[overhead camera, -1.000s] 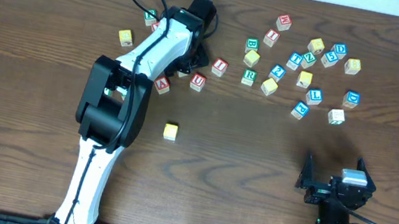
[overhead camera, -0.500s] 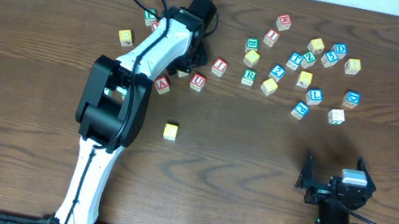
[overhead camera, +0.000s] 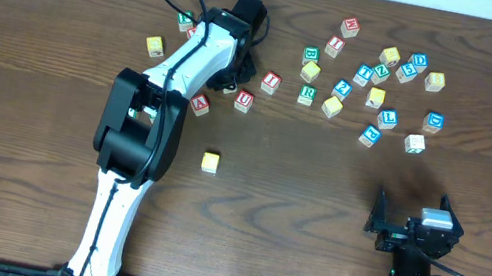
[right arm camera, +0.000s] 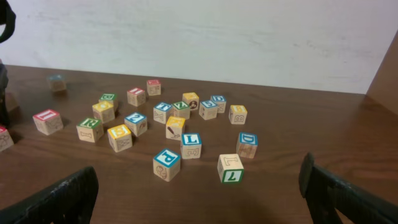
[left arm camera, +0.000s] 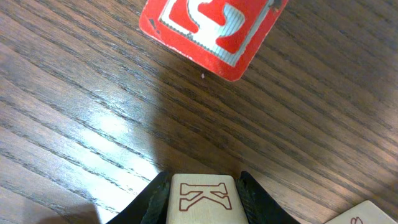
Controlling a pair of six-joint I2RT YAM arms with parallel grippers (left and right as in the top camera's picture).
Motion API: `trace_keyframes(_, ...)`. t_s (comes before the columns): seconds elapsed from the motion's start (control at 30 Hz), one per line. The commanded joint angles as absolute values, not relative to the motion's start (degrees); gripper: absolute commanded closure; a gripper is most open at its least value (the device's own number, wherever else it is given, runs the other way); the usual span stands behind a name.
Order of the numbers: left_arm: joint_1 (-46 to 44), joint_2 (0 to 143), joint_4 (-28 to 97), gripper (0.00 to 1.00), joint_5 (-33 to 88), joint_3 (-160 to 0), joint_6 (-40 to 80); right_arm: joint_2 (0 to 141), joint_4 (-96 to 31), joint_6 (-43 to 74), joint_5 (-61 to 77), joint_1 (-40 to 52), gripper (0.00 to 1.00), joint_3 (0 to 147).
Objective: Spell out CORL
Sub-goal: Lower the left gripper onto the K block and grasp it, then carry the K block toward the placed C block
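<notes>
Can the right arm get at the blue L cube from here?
Probably yes: the right gripper is open, with only table between it and the white wooden cube with a blue L; the blue P wooden cube beside it may crowd the jaws.

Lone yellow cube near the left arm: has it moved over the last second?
No. The yellow cube keeps the same place below the red-lettered cube in the overhead view.

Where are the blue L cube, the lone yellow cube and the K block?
blue L cube (right arm camera: 191, 139): right wrist view, top face.
lone yellow cube (overhead camera: 210, 161): overhead view, top face.
K block (left arm camera: 202, 198): left wrist view, lettered face.
</notes>
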State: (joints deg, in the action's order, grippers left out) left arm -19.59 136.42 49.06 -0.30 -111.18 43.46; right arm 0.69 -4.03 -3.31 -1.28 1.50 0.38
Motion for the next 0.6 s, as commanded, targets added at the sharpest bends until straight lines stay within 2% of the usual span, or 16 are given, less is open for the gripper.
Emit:
trace_keyframes(0.0, -19.29, 136.68, 49.39, 0.68, -0.43, -111.79, 42.04, 0.32, -4.25, -2.59, -1.76, 1.17, 0.01, 0.32)
trace_keyframes(0.37, -19.29, 128.22, 49.89, 0.69, -0.64, -111.79, 36.8, 0.32, -4.25, -2.59, -1.76, 1.17, 0.01, 0.32)
trace_keyframes(0.57, -19.35, 119.66, 52.18, 0.69, -0.4, -111.79, 25.43, 0.32, -4.25, -2.59, -1.76, 1.17, 0.01, 0.32)
